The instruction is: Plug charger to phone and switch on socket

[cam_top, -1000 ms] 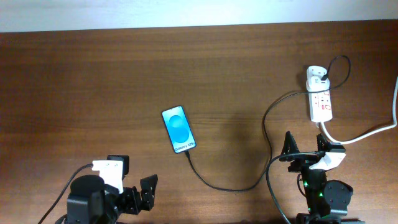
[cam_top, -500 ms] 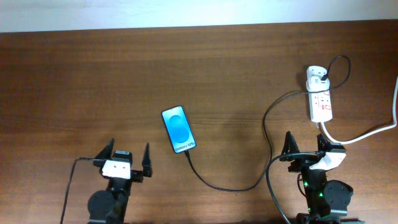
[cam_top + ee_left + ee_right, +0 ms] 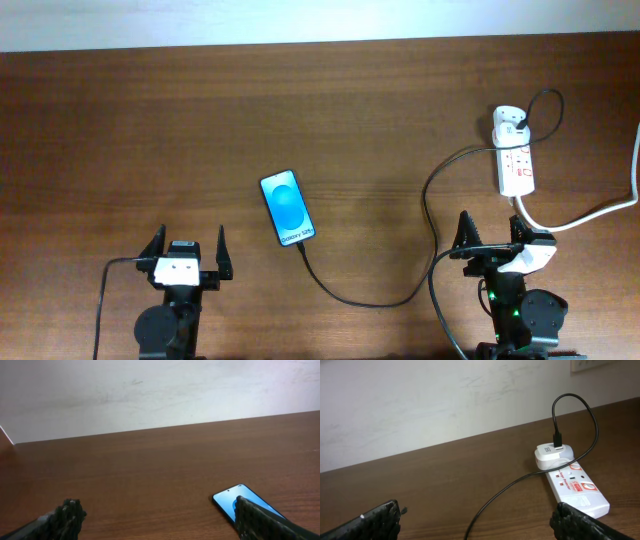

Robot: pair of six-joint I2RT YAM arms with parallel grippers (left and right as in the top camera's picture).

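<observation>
The phone (image 3: pixel 288 209) lies flat mid-table, blue screen up; it also shows in the left wrist view (image 3: pixel 235 502). The black charger cable (image 3: pixel 375 300) runs from the phone's near end, curves right and loops up to the white plug adapter (image 3: pixel 509 119), which sits in the far end of the white socket strip (image 3: pixel 517 165). In the right wrist view the adapter (image 3: pixel 552 455) stands in the strip (image 3: pixel 577 487). My left gripper (image 3: pixel 187 251) is open and empty, near-left of the phone. My right gripper (image 3: pixel 492 235) is open and empty, just near of the strip.
A thick white cord (image 3: pixel 600 212) runs from the strip's near end off the right edge. A pale wall (image 3: pixel 150 390) rises behind the table's far edge.
My left arm swung from a tilted pose at the near-left corner to straight and forward-facing, fingers spread. The right arm, phone, cable and strip have not moved.
</observation>
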